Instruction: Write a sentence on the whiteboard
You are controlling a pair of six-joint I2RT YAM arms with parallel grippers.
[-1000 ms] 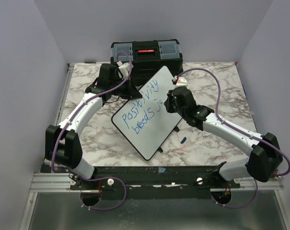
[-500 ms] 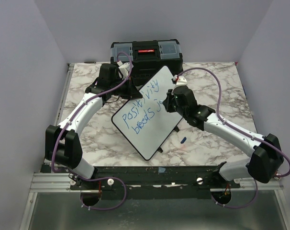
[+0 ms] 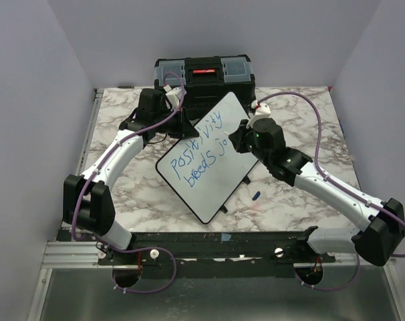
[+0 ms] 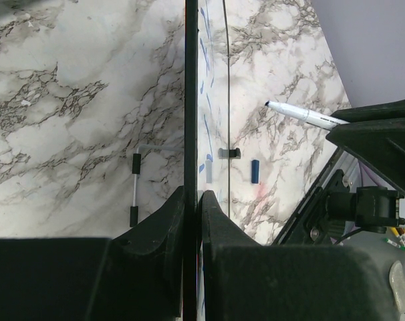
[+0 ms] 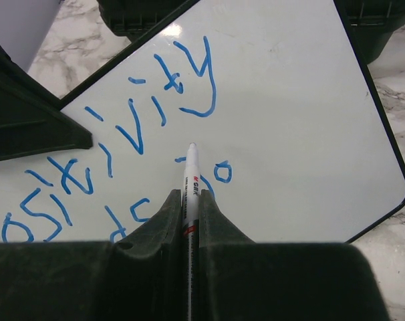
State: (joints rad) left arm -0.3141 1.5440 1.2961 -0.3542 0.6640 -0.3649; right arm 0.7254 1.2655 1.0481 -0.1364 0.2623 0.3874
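Top external view: the whiteboard [image 3: 212, 194] stands tilted on the marble table [image 3: 136, 194] in front of a black toolbox [image 3: 204, 72], one corner toward the arms' bases. The blue sentence [image 3: 199, 155] runs in two slanted lines, "positivity" above and "breeds jo" below. The left gripper [image 4: 191, 200] is clamped on the board's upper left edge, one finger on each face. The right gripper [image 5: 190, 200] is closed on a white marker [image 5: 190, 175], whose tip points at the board just up and left of the "o", beside a short blue dash. Left wrist view shows that tip clear of the board's face. Red print on the barrel is too small to read, as is the toolbox's red label. A small blue cap [image 3: 255, 196] lies on the table near the board's lower right edge.
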